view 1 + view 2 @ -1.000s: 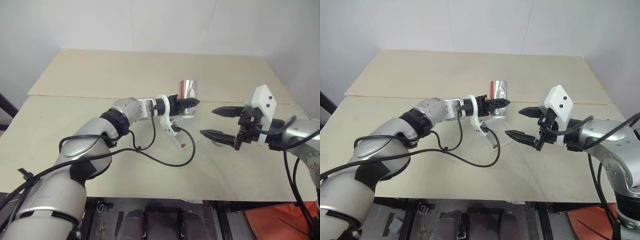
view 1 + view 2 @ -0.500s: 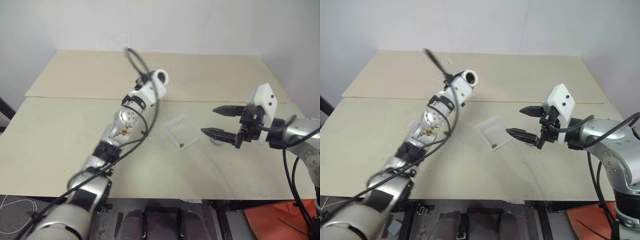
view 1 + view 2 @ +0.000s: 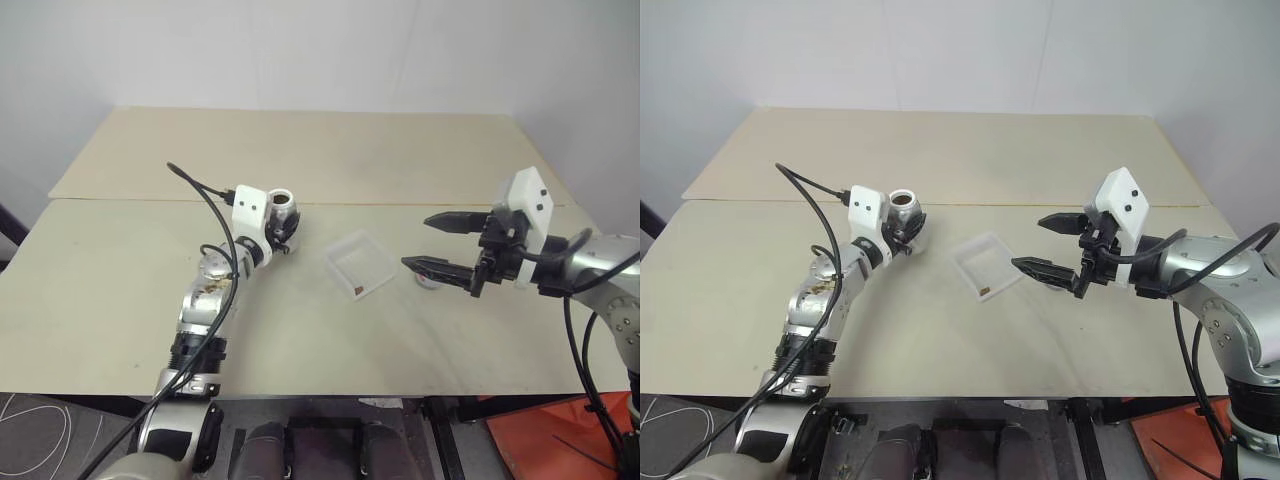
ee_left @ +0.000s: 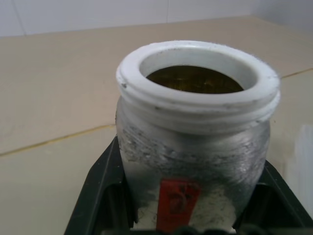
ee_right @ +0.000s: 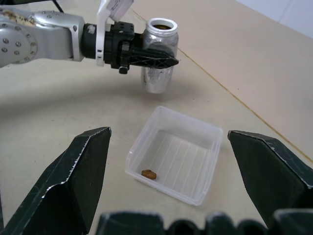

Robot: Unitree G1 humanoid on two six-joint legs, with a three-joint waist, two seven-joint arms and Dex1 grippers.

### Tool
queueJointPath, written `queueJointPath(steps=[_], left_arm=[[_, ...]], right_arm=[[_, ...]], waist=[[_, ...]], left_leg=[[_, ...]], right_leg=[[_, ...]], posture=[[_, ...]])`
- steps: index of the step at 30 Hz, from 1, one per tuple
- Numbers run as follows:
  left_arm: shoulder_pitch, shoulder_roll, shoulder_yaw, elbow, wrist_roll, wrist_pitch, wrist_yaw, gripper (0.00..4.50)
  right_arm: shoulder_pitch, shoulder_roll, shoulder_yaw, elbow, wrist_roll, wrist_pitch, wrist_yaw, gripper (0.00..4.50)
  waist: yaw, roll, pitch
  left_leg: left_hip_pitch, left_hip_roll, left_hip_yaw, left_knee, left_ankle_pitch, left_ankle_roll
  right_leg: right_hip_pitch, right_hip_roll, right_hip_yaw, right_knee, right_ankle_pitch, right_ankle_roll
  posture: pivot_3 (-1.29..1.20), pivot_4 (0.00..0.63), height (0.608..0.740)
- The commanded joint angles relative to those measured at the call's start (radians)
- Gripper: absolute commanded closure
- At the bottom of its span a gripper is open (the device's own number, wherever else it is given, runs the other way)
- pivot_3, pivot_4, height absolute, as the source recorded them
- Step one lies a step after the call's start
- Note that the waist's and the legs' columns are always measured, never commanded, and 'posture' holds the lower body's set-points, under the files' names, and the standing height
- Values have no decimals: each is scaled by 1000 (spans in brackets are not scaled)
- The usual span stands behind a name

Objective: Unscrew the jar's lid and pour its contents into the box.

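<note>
**Open jar upright in the left claw, box beside it with one bit inside**

The left claw (image 5: 146,56) is pinched on the jar (image 5: 159,58), holding it upright with its open threaded neck up; the jar's base looks to be at or just above the table (image 3: 150,290), and I cannot tell whether it touches. Brown contents (image 4: 193,80) show inside the neck. The right claw (image 3: 440,245) hangs spread wide and empty on the far side of the box (image 5: 173,154), well apart from the jar. The clear box sits between the two claws, near the jar, with one brown bit (image 5: 149,174) in a corner. A small grey round thing (image 3: 428,281), probably the lid, lies on the table under the right claw.

The risk I see: the box is shallow and light, so a tilt begun off its centre, or too fast, would likely scatter bits over the rim onto the table. A fingertip brushing the box could also shove it aside.
</note>
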Motion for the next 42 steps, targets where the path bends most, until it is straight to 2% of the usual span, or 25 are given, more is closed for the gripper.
queueJointPath(steps=[1,6,13,14,22,28,31,33,37,42], left_arm=[[-1,-10,2,16,-2,-116,-18,2561],[5,-12,-10,124,24,-183,-21,2561],[34,4,-15,128,23,-196,-54,193],[44,10,-19,111,24,-191,-63,59],[188,205,-22,-242,-89,-76,-307,59],[260,405,126,-463,-290,14,-473,59],[286,526,210,-514,-389,72,-563,59],[297,571,236,-522,-410,89,-578,59],[317,617,276,-520,-421,97,-579,59],[349,612,283,-554,-413,94,-543,59]], right_arm=[[-3,-8,-15,-27,0,-5,-7,63],[-5,-2,-4,-29,2,2,-12,63],[-7,1,10,-32,6,7,-18,0],[-7,1,12,-33,7,8,-18,0],[0,-13,14,-23,12,2,1,0],[2,-10,18,-16,9,-15,31,0],[2,-15,21,-2,1,-31,61,0],[1,-16,22,10,-5,-43,83,0],[-10,-14,32,40,-24,-68,115,0],[-8,-7,32,42,-40,-81,124,0]], waist=[[2,0,0],[1,0,0],[0,0,0],[0,0,0],[-6,0,0],[-6,1,0],[-9,1,0],[-8,1,0],[-5,1,0],[-5,1,0]], left_leg=[[0,0,0,0,0,0],[0,0,0,0,0,0],[0,1,0,0,0,1],[0,1,0,0,0,1],[0,2,1,-2,0,0],[1,3,2,-2,-1,0],[2,4,2,-2,0,0],[3,4,2,-3,0,0],[5,3,3,-3,-1,0],[4,3,3,-3,-1,0]], right_leg=[[0,0,0,0,0,0],[0,0,0,0,0,0],[0,0,0,-1,0,0],[0,0,0,-1,0,0],[-1,0,0,-1,0,-1],[0,0,0,-1,0,-1],[0,1,0,-1,-1,-2],[0,1,0,-1,-1,-2],[2,1,0,-2,-1,-2],[1,1,0,-2,-1,-2]], posture=[[0,150,740],[0,150,740],[0,150,740],[0,150,740],[0,150,740],[0,150,740],[0,150,740],[0,150,740],[0,150,740],[0,150,740]])
